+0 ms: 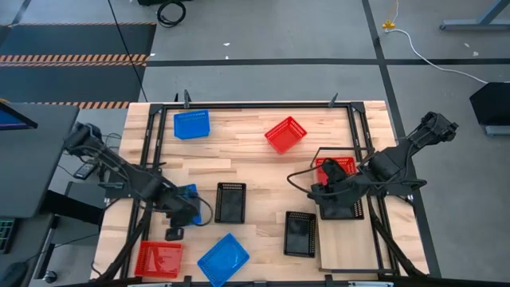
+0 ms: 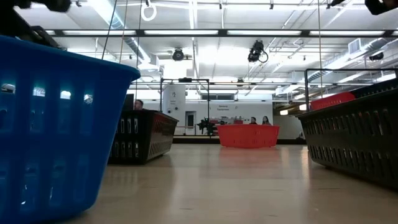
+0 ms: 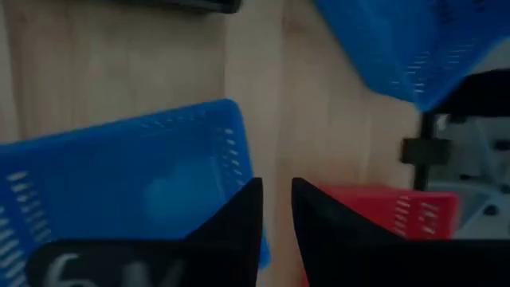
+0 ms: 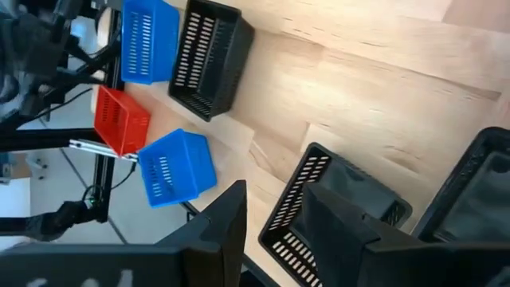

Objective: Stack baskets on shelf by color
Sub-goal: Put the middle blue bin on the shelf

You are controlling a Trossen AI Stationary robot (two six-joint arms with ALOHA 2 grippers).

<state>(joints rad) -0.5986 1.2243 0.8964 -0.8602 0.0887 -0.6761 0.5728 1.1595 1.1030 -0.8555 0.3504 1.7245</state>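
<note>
Baskets [image 1: 285, 134], three red, three blue, three black (both end effectors [image 1: 182, 209] [image 1: 323, 191] slightly parted)

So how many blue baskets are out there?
3 blue baskets: one by the table's far edge, one at the near edge, one partly under the left gripper.

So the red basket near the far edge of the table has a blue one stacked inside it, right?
Not quite. The high view shows the red basket near the far edge lying alone on the table, nothing inside it. The nearest blue basket sits apart from it, farther along that same far edge.
</note>
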